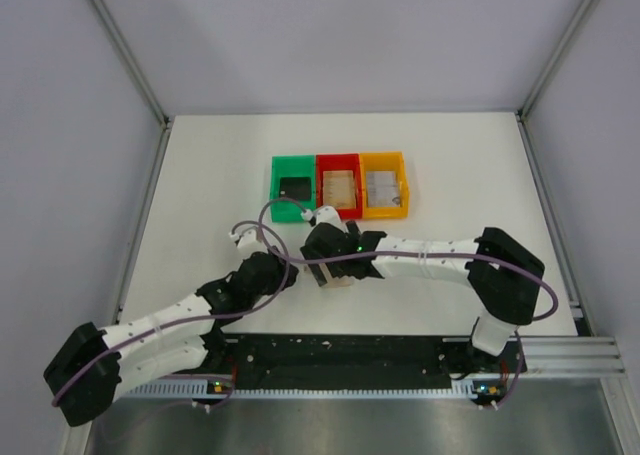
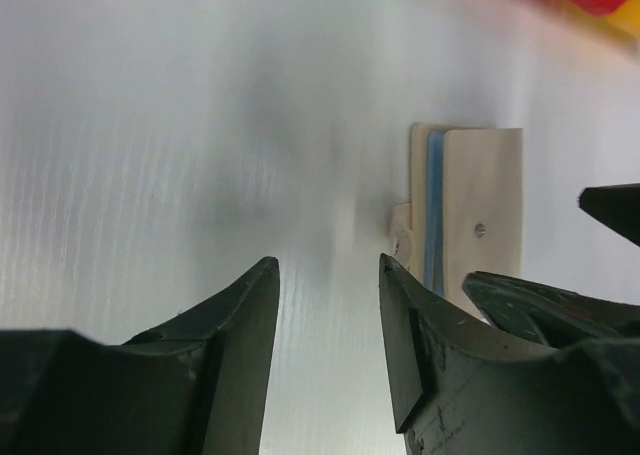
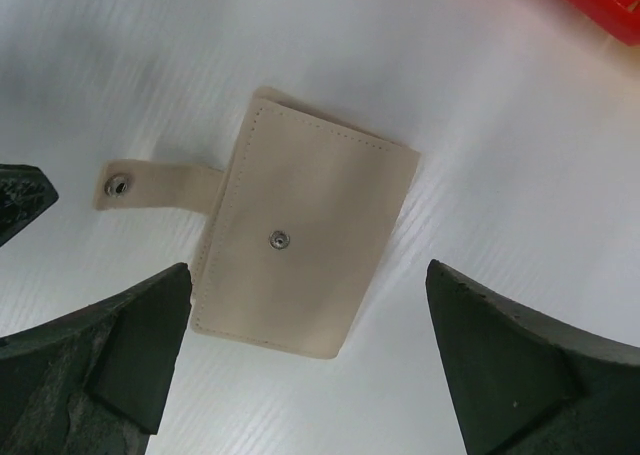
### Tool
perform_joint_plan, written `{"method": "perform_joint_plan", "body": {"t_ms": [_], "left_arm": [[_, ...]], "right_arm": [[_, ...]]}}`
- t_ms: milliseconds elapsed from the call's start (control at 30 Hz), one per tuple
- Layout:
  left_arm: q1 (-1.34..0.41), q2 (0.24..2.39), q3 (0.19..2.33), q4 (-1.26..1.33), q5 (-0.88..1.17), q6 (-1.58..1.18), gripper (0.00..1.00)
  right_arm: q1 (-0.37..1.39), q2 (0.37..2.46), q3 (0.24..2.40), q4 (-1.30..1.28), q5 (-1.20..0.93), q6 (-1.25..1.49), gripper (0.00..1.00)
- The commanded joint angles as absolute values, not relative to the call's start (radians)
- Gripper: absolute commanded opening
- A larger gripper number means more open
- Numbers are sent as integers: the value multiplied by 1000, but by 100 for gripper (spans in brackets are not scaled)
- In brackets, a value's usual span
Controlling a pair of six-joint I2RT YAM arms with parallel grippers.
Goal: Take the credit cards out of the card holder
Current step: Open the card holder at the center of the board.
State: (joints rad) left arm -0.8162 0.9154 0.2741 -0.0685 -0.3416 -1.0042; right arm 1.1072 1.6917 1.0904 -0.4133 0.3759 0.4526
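Two grippers are close to the card holder (image 3: 320, 200), which lies flat on the white table (image 1: 200, 175), in front of the row of bins and apart from them. It is folded shut with the tan side up, but its strap (image 3: 160, 187) is unsnapped and lies stretched out to one side. From this I judge that the opening step is about to begin and that no card has been taken from it yet. The right gripper (image 3: 308, 270) hangs directly above the holder, its jaws spread wider than the holder and nothing between them; this position seems chosen for coming down to pin or pinch the body. The left gripper (image 2: 328, 265) is low, beside the strap end, with jaws moderately apart and empty, probably to catch the strap or lift the flap. In its camera a light blue layer shows at the edge between the tan panels. As for the containers, the green bin (image 1: 293, 161) holds something dark, the red bin (image 1: 338, 159) some tan flat pieces, and the orange bin (image 1: 383, 157) grey pieces; they are too small to say what they are.
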Motion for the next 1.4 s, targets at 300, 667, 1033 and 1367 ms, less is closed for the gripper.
{"method": "perform_joint_plan", "body": {"t_ms": [300,667,1033,1367], "left_arm": [[-813,850,275,-25,-316,-1025,44],[-813,897,294,31,-236,-977,46],[-825,960,337,58,-180,-933,48],[-847,1002,374,69,-152,-911,50]], "right_arm": [[1144,1848,1255,-508,529,460,98],[1146,1789,1259,-554,557,483,63],[1143,1729,1287,-610,684,459,35],[1060,1691,1236,-635,709,457,29]]}}
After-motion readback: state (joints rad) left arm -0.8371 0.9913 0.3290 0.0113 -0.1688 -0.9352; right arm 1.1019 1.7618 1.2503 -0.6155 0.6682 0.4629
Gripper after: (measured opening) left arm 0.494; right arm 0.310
